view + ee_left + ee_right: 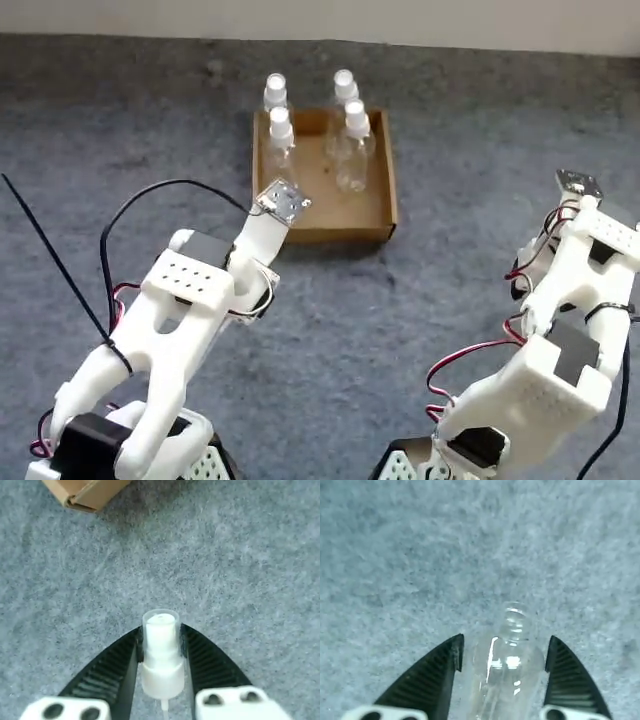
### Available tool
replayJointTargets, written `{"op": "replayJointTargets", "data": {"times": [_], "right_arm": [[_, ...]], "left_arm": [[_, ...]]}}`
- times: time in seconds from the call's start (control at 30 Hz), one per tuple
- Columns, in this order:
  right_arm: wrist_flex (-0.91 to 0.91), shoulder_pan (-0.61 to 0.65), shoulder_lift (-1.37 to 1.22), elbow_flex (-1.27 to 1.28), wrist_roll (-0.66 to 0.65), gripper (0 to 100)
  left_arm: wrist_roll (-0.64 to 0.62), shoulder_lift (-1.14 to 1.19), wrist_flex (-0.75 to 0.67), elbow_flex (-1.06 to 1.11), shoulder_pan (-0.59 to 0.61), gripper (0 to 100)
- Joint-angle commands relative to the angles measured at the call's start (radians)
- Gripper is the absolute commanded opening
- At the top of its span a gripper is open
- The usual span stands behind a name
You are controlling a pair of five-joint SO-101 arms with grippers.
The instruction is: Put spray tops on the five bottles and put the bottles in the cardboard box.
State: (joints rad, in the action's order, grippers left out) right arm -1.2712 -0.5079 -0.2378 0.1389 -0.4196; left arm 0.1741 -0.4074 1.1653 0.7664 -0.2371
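Spray top (161,655) clamped between narrow-set left jaws; uncapped bottle (507,675) not yet gripped, between wider-spread right jaws.

The table (460,300) is lying under a grey, fuzzy, carpet-like cover (240,555), its nap showing in mottled lighter and darker patches. Along the far edge a pale, plain strip (420,18) is running from side to side. Soft, even light is falling across it all, throwing only faint shadows
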Motion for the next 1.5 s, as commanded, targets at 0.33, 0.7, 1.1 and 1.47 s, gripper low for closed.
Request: {"op": "replayJointTargets", "data": {"times": [0.33,0.7,1.1,1.47], "right_arm": [[-0.001,0.007,0.008,0.038,0.005,18.3],[0.007,0.008,0.008,0.061,0.005,21.3],[-0.139,0.09,0.127,-0.093,0.008,0.5],[-0.035,0.564,0.765,0.142,0.112,0.5]], "left_arm": [[-0.003,-0.035,-0.011,-0.005,-0.015,0],[-0.003,-0.035,-0.011,-0.005,-0.015,0],[-0.006,-0.035,-0.011,-0.012,-0.015,0],[-0.098,-0.269,0.094,-0.259,0.153,0]]}}
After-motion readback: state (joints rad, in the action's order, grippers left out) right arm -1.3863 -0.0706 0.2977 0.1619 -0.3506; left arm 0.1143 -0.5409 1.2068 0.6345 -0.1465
